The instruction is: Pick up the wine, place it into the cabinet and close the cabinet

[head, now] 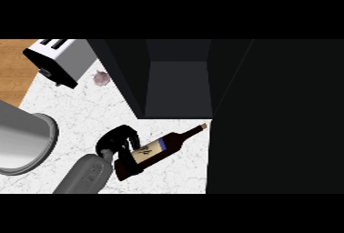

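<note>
A dark wine bottle [161,146] with a white and blue label is tilted, its neck pointing up and right toward the cabinet and its base low at the left. My left hand [115,141] is curled round the bottle's lower body, and the grey forearm comes in from the lower left. The black cabinet [178,86] stands open at the top middle, showing a dark grey inside. A large black panel [275,118], apparently its door, fills the right side. The bottle's mouth is close to that panel's edge. My right hand does not show.
A white toaster [57,59] stands at the back left. A big metal pot [23,141] sits at the left edge, close to my forearm. A small purplish object [101,78] lies on the white marbled counter [74,109] near the cabinet's left side.
</note>
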### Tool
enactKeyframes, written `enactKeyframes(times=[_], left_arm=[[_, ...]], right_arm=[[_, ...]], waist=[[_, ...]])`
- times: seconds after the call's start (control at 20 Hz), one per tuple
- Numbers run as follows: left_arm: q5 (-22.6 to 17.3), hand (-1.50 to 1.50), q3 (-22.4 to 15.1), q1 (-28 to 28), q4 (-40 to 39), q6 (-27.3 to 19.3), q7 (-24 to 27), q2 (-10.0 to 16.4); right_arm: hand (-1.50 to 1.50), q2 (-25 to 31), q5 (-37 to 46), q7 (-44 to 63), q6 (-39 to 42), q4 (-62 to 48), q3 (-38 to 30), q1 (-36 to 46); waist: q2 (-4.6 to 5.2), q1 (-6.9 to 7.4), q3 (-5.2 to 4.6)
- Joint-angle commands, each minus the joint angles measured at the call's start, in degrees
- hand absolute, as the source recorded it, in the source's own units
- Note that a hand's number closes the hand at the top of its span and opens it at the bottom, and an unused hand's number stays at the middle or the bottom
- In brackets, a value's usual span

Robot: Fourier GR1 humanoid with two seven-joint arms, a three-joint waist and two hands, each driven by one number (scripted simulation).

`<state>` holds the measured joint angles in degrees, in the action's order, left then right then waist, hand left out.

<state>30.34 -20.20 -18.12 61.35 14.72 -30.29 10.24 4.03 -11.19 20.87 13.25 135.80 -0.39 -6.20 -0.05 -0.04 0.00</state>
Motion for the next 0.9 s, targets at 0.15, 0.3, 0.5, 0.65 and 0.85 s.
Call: enactKeyframes(times=[0.15,0.3,0.5,0.65,0.85], left_arm=[[-18.18,1.50,15.29,8.53,10.47,-13.39,21.50,-8.80],[-28.87,1.50,20.64,13.82,14.08,-14.03,31.64,-10.04],[-39.75,1.50,23.95,23.65,13.91,-5.85,47.99,-10.16],[-44.82,1.50,25.51,28.79,13.60,2.68,57.09,-10.20],[-45.53,1.50,25.16,32.69,10.40,11.36,66.16,-9.53]], right_arm=[[-1.50,-0.71,1.19,-0.20,-2.07,0.57,-2.57,-1.55],[-1.50,-0.80,1.16,0.18,-2.70,0.44,-3.64,-2.31],[-1.50,-1.11,0.99,-0.83,-1.77,0.15,-2.57,-2.81],[-1.50,-0.49,0.41,-2.26,0.11,-0.41,-1.98,-2.76],[-1.50,-0.86,0.52,-1.21,-0.18,-0.58,-0.06,-0.20]], waist=[[-1.25,6.13,-1.05],[-1.17,7.56,-1.16],[-0.37,5.07,-0.56],[-0.19,2.61,-0.18],[0.01,0.80,-0.05]])
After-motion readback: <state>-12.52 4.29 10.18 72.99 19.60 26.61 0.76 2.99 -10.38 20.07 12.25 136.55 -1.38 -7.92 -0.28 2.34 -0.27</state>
